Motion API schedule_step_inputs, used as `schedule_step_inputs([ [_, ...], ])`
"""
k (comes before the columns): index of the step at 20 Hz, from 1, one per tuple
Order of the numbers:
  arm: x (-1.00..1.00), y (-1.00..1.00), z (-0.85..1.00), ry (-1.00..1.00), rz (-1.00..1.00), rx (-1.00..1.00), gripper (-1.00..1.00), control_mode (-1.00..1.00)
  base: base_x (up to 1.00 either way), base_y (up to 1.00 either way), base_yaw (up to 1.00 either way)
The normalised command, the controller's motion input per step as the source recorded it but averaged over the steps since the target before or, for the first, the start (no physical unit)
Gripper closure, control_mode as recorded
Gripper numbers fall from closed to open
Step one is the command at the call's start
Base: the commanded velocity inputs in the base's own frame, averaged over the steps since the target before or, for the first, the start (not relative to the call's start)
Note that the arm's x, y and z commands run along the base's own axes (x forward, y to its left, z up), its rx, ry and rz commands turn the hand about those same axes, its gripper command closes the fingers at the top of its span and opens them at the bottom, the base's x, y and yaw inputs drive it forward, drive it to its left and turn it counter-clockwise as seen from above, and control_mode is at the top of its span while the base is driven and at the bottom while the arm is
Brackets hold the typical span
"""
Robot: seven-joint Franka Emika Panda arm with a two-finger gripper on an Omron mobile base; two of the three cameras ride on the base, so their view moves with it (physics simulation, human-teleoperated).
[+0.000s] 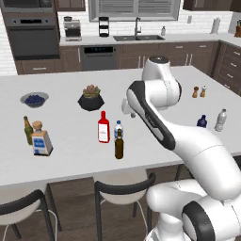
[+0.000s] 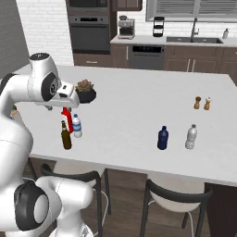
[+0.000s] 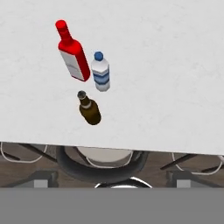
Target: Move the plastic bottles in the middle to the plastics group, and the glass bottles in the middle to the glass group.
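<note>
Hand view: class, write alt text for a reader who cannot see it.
Seen from above, three bottles stand close together on a white counter: a red bottle, a small clear water bottle beside it, and a brown beer bottle nearest the counter's edge. A dark stool sits below that edge.

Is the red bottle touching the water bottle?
Apart. The hand view shows a strip of counter between the red bottle and the water bottle.

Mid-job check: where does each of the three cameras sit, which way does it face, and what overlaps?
Left base view: behind-left, looking over the counter; arm lower right.
Right base view: behind-right, same counter; arm at left.
Hand view: looks down at the counter edge and a stool.
All three share the red bottle, water bottle and brown beer bottle.
</note>
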Motion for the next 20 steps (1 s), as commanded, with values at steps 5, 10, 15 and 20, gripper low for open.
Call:
schedule_step_inputs([
  [5,0.10,0.06,-0.09,-0.02,0.00,0.00,-1.00,-1.00,0.00,0.00,0.00],
  [10,0.24,0.23,-0.20,-0.03,0.00,0.00,-1.00,-1.00,0.00,0.00,0.00],
  [15,0.04,0.13,-0.37,-0.17,0.00,0.00,-1.00,-1.00,0.00,0.00,0.00],
  [20,0.00,0.00,-0.29,-0.22,0.05,0.00,-1.00,-1.00,0.00,0.00,0.00],
])
